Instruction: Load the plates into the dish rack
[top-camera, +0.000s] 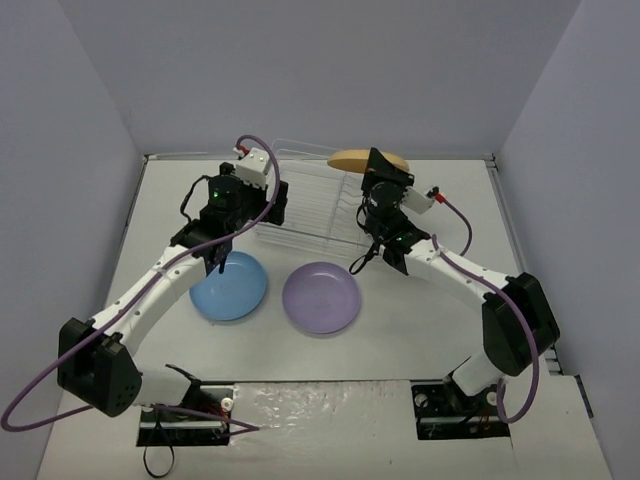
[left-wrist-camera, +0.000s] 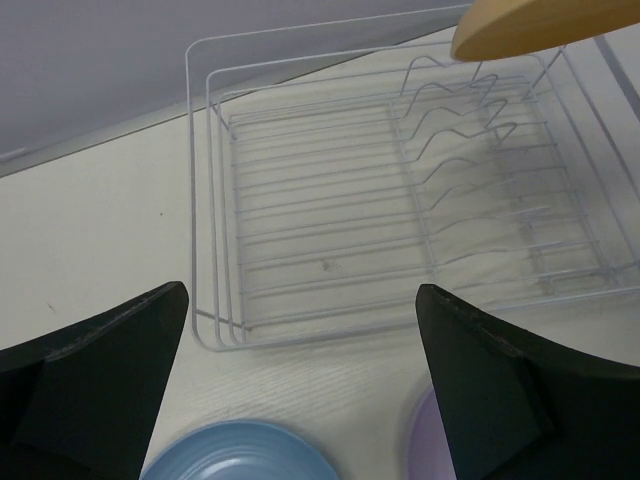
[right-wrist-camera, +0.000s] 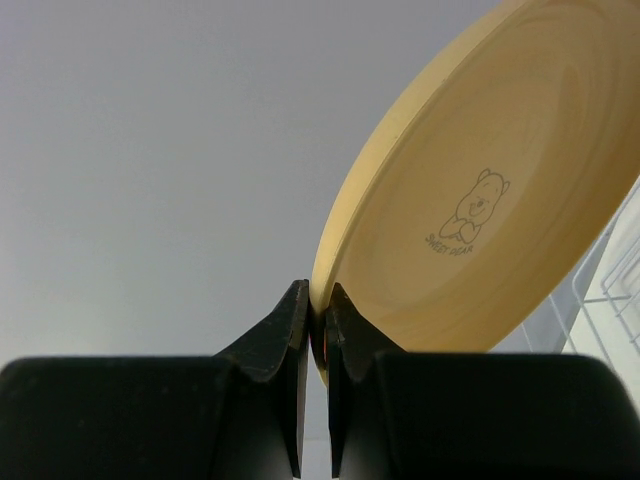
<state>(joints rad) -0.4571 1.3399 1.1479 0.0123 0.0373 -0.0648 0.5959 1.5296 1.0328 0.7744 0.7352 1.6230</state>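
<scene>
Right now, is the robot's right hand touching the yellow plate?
Touching. The right wrist view shows the right gripper clamped on the rim of the yellow plate, with no gap.

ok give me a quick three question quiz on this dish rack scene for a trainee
1. True or false: the right gripper is shut on the rim of the yellow plate.
2. Which plates lie flat on the table? A: the blue plate and the purple plate. B: yellow and blue. C: all three.
3. Fill in: the left gripper, facing the dish rack, is ___.
Key: 1 true; 2 A; 3 open.
</scene>
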